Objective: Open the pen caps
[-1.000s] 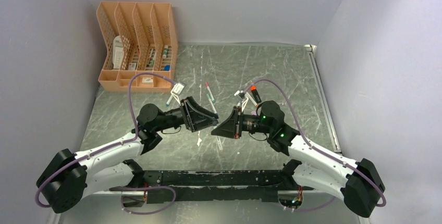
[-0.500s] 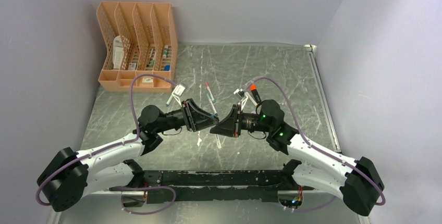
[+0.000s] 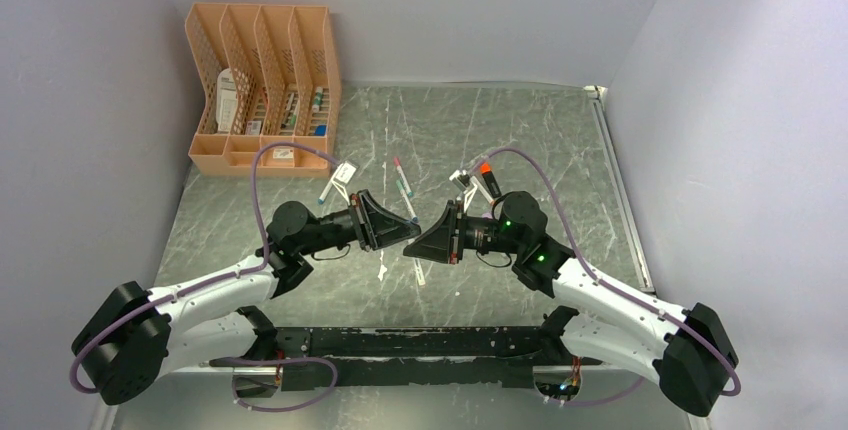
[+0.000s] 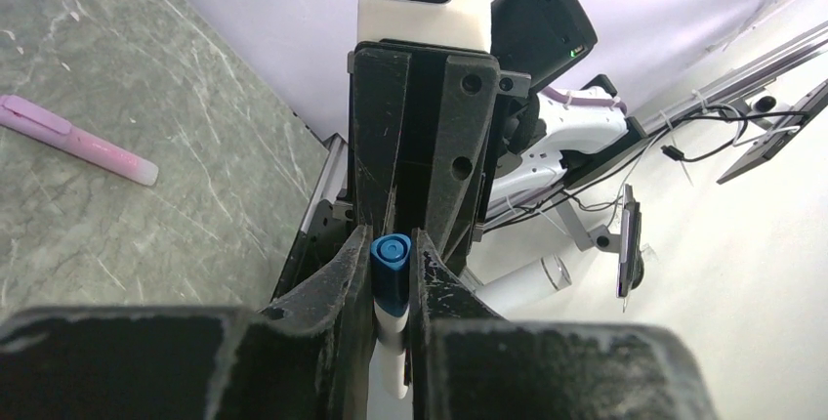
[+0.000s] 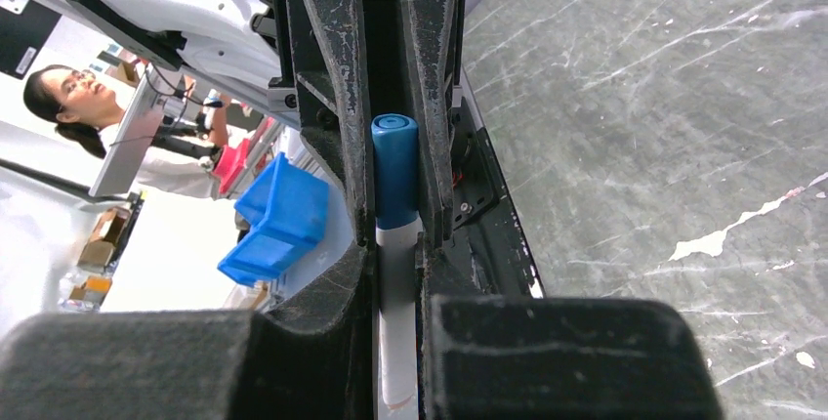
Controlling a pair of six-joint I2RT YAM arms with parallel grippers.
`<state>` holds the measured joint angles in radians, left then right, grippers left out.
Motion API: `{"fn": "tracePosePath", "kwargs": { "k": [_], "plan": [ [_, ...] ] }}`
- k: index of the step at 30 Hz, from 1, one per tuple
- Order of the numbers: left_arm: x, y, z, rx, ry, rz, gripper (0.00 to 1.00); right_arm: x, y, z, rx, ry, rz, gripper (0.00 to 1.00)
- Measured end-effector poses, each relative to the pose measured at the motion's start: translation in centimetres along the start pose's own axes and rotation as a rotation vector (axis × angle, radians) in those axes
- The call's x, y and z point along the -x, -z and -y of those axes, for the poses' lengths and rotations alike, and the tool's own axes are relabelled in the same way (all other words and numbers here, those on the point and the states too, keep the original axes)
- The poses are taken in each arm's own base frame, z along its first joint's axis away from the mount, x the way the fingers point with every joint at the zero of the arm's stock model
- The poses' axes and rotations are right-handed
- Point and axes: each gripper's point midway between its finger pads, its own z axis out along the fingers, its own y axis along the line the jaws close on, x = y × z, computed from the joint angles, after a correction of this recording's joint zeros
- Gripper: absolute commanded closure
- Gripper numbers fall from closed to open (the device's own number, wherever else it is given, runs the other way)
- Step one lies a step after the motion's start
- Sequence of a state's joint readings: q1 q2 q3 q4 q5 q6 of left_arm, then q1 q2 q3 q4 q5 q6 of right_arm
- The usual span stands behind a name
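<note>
A white pen with a blue pen cap [image 4: 391, 269] is held between both arms above the table's middle. My left gripper [image 4: 391, 244] is shut on the blue cap [image 5: 395, 176], one finger on each side of it. My right gripper [image 5: 395, 244] is shut on the pen's white barrel [image 5: 395, 322] just below the cap. In the top view the left gripper [image 3: 404, 233] and the right gripper [image 3: 421, 241] meet tip to tip and hide the pen. More pens lie on the table: a pink-tipped one [image 3: 403, 187], a teal-capped one [image 3: 327, 191] and an orange-capped one [image 3: 486, 171].
An orange file rack [image 3: 265, 90] holding small items stands at the back left. A pink highlighter [image 4: 78, 142] lies on the grey marbled table [image 3: 540, 140]. Small white pieces [image 3: 418, 272] lie under the grippers. Grey walls close in both sides.
My left gripper has closed from wide open onto the blue cap and stayed roughly in place. The right gripper stayed shut on the barrel and hardly moved.
</note>
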<state>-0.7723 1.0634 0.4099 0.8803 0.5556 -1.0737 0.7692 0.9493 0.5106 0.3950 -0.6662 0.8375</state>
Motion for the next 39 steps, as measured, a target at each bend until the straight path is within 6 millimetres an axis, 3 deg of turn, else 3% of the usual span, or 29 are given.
{"fn": "tracePosePath", "kwargs": {
  "k": [8, 20, 39],
  "plan": [
    [-0.4, -0.1, -0.8, 0.037, 0.006, -0.007, 0.93, -0.4, 0.1, 0.8, -0.039, -0.017, -0.011, 1.00],
    [-0.6, -0.1, -4.5, 0.265, 0.011, -0.032, 0.93, -1.1, -0.1, 3.8, -0.175, -0.054, -0.038, 1.00],
    [-1.1, -0.4, -6.3, 0.407, 0.003, -0.094, 0.93, -2.2, 0.5, 5.0, -0.219, -0.066, -0.024, 1.00]
  ]
}}
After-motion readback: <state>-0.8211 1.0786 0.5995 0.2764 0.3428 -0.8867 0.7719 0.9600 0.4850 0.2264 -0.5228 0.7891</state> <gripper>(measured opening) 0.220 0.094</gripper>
